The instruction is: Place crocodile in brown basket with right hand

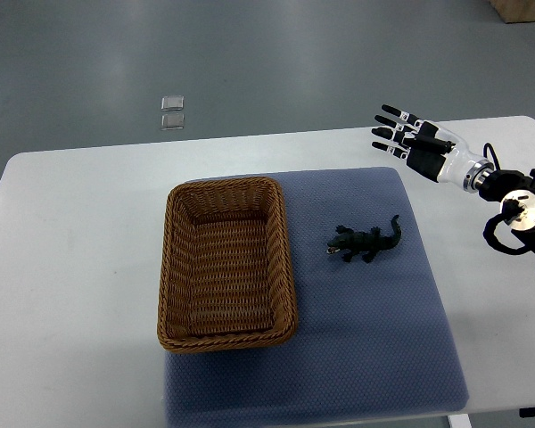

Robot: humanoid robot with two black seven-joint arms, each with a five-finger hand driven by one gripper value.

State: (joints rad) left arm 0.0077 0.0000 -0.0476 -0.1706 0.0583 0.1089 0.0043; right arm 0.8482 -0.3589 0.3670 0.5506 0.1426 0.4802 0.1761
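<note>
One hand in view: the right hand [408,138] comes in from the right edge, above the far right part of the bench [80,223], well apart from the toy.
Hand state: fingers spread wide and straight, holding nothing — likely readied for a reach.
Crocodile: the dark green toy crocodile [366,242] lies flat on the blue mat [374,348], snout toward the basket, tail toward the hand; that tail side looks the easier approach.
Brown basket: the wicker basket [226,265] sits on the mat's left edge, near the crocodile but not touching it — its inside empty and ready to receive.
Progress: grasp not yet begun.
Left arm: not visible.
</note>
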